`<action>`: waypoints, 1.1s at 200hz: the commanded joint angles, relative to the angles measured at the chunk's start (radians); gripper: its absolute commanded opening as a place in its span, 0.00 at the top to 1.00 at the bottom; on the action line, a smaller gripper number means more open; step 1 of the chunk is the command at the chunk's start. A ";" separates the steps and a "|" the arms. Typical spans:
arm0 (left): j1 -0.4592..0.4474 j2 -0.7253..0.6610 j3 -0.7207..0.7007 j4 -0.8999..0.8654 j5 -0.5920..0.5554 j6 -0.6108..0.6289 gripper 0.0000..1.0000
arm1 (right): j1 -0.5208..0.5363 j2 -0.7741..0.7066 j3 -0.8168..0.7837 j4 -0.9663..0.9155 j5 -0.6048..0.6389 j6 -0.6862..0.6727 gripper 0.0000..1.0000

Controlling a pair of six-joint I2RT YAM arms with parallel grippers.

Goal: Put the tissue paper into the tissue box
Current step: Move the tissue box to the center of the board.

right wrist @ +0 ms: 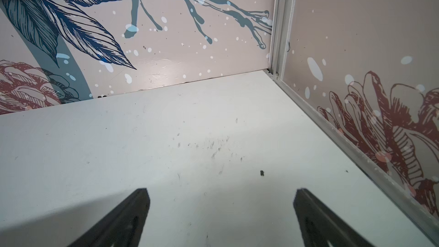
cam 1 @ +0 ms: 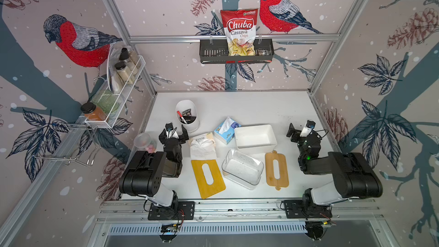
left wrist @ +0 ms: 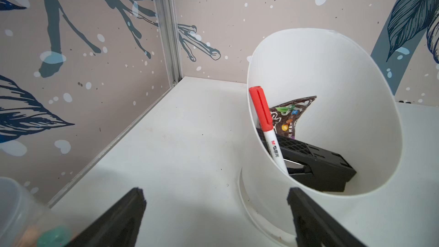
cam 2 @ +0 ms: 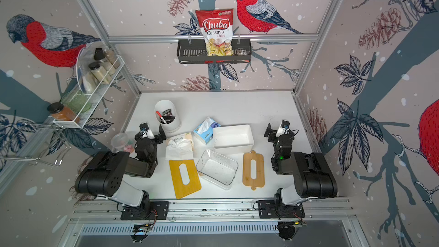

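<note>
Two tissue paper packs lie mid-table in both top views: a blue one [cam 1: 226, 130] [cam 2: 206, 130] with a white sheet poking out, and a crumpled pale "Face" pack [cam 1: 203, 147] [cam 2: 179, 147]. An empty white tissue box [cam 1: 255, 136] [cam 2: 232, 136] stands right of the blue pack, and a clear box [cam 1: 242, 168] [cam 2: 217, 168] sits nearer the front. My left gripper [cam 1: 173, 134] [left wrist: 215, 192] is open and empty, just left of the Face pack. My right gripper [cam 1: 300, 131] [right wrist: 221, 191] is open over bare table right of the white box.
Two bamboo lids with slots lie flat, one [cam 1: 207, 178] left of the clear box and one [cam 1: 276, 169] right of it. A tilted white cup [cam 1: 190, 124] [left wrist: 332, 67] holds a red marker. A clear lidded tub [cam 1: 145, 141] stands by the left arm. Walls enclose three sides.
</note>
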 commanded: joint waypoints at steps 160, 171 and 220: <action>0.005 -0.070 -0.040 0.050 -0.034 -0.017 0.04 | 0.042 -0.070 0.025 -0.049 0.130 -0.008 0.00; -0.006 -0.100 -0.044 0.051 -0.067 -0.004 0.04 | 0.052 -0.129 0.069 -0.195 0.201 0.030 0.00; 0.003 -0.472 -0.011 -0.322 -0.129 -0.211 0.04 | 0.053 -0.387 0.203 -0.621 0.269 0.248 0.00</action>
